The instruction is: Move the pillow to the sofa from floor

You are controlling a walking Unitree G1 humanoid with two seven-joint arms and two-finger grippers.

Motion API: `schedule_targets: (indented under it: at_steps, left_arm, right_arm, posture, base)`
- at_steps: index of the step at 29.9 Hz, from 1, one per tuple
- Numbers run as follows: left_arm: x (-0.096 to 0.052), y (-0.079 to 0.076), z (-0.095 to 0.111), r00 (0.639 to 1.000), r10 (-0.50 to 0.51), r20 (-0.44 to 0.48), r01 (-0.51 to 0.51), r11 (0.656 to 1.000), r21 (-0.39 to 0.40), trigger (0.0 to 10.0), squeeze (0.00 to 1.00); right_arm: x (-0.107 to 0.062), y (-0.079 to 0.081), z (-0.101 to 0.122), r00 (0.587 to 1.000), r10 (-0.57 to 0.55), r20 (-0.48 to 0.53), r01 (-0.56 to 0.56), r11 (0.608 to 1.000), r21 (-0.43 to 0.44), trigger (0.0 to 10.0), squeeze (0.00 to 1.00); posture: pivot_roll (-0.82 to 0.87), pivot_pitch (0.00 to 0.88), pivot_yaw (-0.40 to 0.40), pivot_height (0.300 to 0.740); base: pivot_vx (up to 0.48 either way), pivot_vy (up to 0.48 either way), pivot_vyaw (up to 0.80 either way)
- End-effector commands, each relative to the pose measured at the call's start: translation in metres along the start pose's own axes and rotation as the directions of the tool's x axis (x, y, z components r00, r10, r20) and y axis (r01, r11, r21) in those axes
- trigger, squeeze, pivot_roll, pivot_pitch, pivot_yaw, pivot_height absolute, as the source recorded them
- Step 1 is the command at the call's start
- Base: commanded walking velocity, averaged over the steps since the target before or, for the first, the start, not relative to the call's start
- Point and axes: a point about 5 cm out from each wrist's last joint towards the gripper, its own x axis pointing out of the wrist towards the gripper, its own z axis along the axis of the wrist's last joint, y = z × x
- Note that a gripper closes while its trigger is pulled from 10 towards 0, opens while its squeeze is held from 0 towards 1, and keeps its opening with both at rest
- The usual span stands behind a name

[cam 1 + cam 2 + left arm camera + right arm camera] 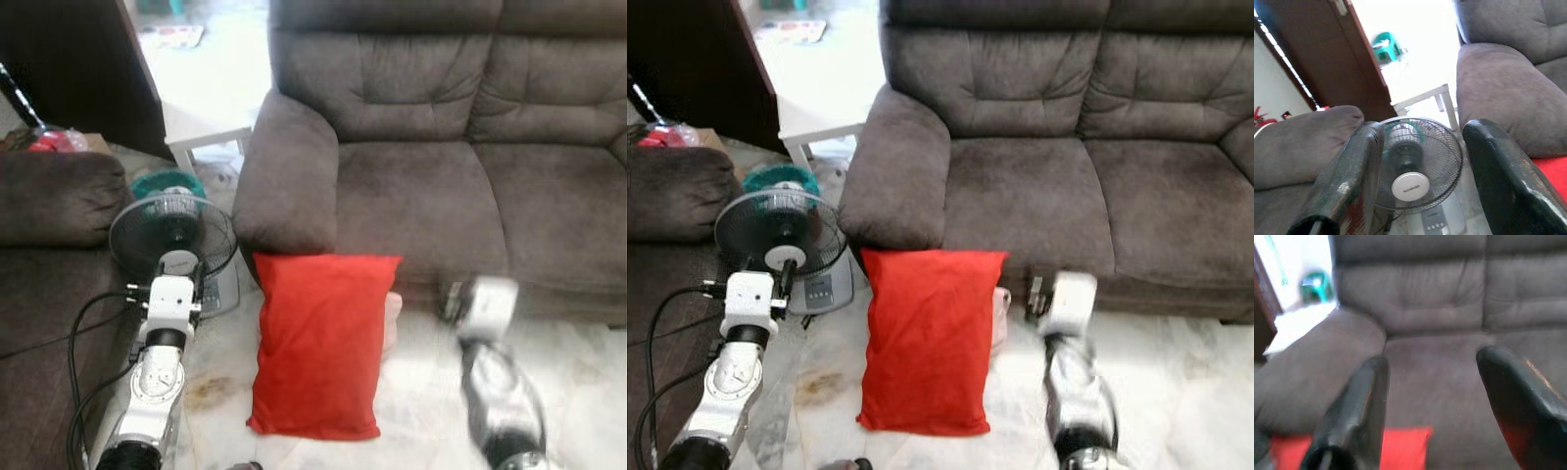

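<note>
Red pillow (320, 343) lies on the floor (431, 392), leaning against the sofa (421, 201) front. Left gripper (1420, 171) and right gripper (1435, 406) both spread wide, holding nothing. Approach stage; next, likely lower both either side and squeeze.

One red pillow (320, 343) lies on the floor (421, 392), and one electric fan (173, 235) stands there too. There are two grey sofas: one large sofa (441, 176) and one smaller sofa (54, 196). One white table (201, 132) completes the count.
</note>
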Motion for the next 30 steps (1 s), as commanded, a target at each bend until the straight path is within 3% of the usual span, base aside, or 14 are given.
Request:
schedule_targets:
  at_steps: [1,6,12,19,24,30]
  left_arm:
    - [0.0,-0.002,0.004,1.0,-0.018,0.003,0.018,1.0,0.0,10.0,0.0]
    - [-0.002,-0.007,0.022,0.995,-0.064,0.078,0.062,0.998,0.026,10.0,0.0]
    - [-0.004,0.008,0.043,0.994,0.003,0.108,-0.004,1.0,0.003,10.0,0.0]
    - [-0.012,0.005,0.042,0.997,-0.016,0.079,0.016,1.0,0.006,10.0,0.0]
    - [-0.008,-0.001,0.046,0.997,-0.037,0.064,0.039,0.999,-0.028,10.0,0.0]
    - [-0.008,-0.006,0.048,0.996,-0.073,0.06,0.073,0.997,-0.005,10.0,0.0]
  right_arm:
    - [-0.016,0.002,-0.018,0.997,0.004,-0.077,-0.003,1.0,0.018,10.0,0.0]
    - [-0.017,0.009,-0.002,0.999,0.039,-0.004,-0.039,0.999,0.004,10.0,0.0]
    - [-0.036,0.007,0.007,0.998,0.053,0.018,-0.053,0.998,-0.017,10.0,0.0]
    - [-0.043,0.003,0.013,0.999,0.043,0.005,-0.043,0.999,-0.022,10.0,0.0]
    - [-0.039,0.007,0.02,0.999,0.053,0.008,-0.052,0.998,-0.021,10.0,0.0]
    - [-0.039,0.012,0.022,0.997,0.075,-0.011,-0.076,0.996,-0.036,10.0,0.0]
  posture:
    - [0.13,0.089,0.004,0.74]
    - [0.12,0.08,0.003,0.74]
    - [0.12,0.069,-0.002,0.74]
    - [0.12,0.057,-0.005,0.74]
    - [0.12,0.045,-0.006,0.74]
    - [0.12,0.048,-0.006,0.74]
  base:
    - [0.0,0.0,0.0]
    - [0.0,0.0,0.0]
    - [0.0,0.0,0.0]
    - [0.0,0.0,0.0]
    - [0.0,0.0,0.0]
    - [0.0,-0.055,0.0]
